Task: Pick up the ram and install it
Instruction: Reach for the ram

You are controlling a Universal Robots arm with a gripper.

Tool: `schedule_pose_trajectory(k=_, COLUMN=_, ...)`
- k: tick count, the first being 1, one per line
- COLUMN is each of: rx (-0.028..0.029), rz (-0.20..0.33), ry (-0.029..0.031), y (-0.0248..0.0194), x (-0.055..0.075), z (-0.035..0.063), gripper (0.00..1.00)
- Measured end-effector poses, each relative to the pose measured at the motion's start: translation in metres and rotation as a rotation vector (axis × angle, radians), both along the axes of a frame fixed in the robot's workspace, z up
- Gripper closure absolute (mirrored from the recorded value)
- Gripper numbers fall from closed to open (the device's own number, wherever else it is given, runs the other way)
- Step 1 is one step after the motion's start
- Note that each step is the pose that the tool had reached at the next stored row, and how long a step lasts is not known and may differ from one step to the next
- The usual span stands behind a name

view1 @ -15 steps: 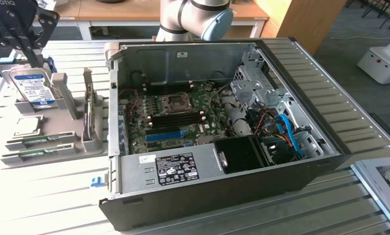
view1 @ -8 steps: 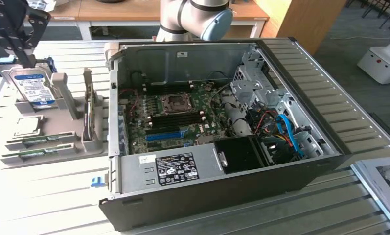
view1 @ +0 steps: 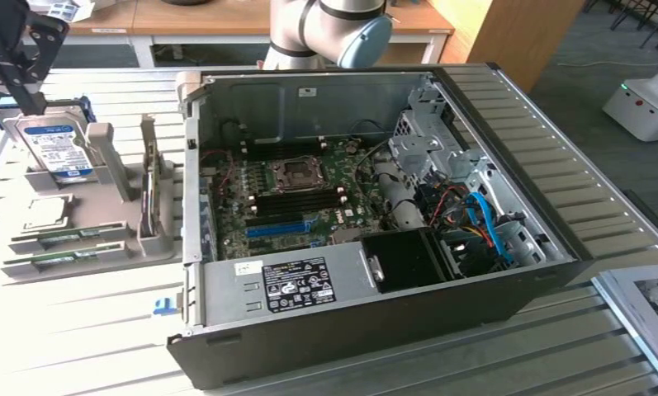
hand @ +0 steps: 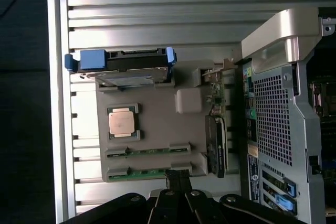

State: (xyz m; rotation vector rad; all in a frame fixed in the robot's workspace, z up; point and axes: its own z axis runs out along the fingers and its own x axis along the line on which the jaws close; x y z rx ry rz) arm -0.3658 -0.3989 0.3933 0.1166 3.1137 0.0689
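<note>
1. The gripper hung above the holder tray with its fingertips pressed together and nothing between them. The ram stood on edge in its groove beneath the fingertips, untouched. A second stick stood in the next groove just beyond it.
2. With the jaws closed, a descent would likely have driven the fingertips onto the board instead of astride it. That could have chipped the small black chips or knocked the stick out of its groove.
3. The two sticks stood close and parallel. A slightly offset approach could have put one finger on the neighbour, or wedged it between them, lifting the wrong stick or tipping both.
4. The ram looked thin and sat low in the tray, leaving little edge to grasp. A shallow pinch would probably have let it slip or swivel in the grip.
5. The hard drive and an upright card stood taller than the ram, to either side of the gripper's path. A low sideways move could have clipped them, and the processor chip sat loose-looking nearby.
6. The computer case stood well apart from the gripper, its wall rising between the tray and the memory slots. A low carry risked striking the rim. A tilted stick pressed into a slot could have jammed or flexed the motherboard. I could not tell whether the slot latches were open.
</note>
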Motion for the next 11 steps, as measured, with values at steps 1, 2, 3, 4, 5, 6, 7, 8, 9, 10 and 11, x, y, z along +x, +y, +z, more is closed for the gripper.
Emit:
schedule_pose_trajectory(k=1, rx=0.0, rz=0.0, ry=0.0, y=0.0, x=-0.002, z=0.0, gripper=0.9)
schedule_pose_trajectory(k=2, rx=0.0, rz=0.0, ry=0.0, y=0.0, x=-0.003, z=0.0, gripper=0.9)
schedule_pose_trajectory(k=3, rx=0.0, rz=0.0, ry=0.0, y=0.0, x=-0.005, z=0.0, gripper=0.9)
schedule_pose_trajectory(k=4, rx=0.0, rz=0.0, ry=0.0, y=0.0, x=-0.007, z=0.0, gripper=0.9)
schedule_pose_trajectory(k=5, rx=0.0, rz=0.0, ry=0.0001, y=0.0, x=-0.009, z=0.0001, gripper=0.9)
schedule_pose_trajectory(k=6, rx=0.0, rz=0.0, ry=0.0, y=0.0, x=-0.011, z=0.0, gripper=0.9)
schedule_pose_trajectory(k=7, rx=0.0, rz=0.0, ry=0.0001, y=0.0, x=-0.012, z=0.0001, gripper=0.9)
schedule_pose_trajectory(k=8, rx=0.0, rz=0.0, ry=0.0, y=0.0, x=-0.014, z=0.0, gripper=0.9)
schedule_pose_trajectory(k=9, rx=0.0, rz=0.0, ry=0.0, y=0.0, x=-0.016, z=0.0, gripper=0.9)
schedule_pose_trajectory(k=10, rx=0.0, rz=0.0, ry=0.0, y=0.0, x=-0.017, z=0.0, gripper=0.9)
schedule_pose_trajectory(k=11, rx=0.0, rz=0.0, ry=0.0, y=0.0, x=-0.019, z=0.0, gripper=0.9)
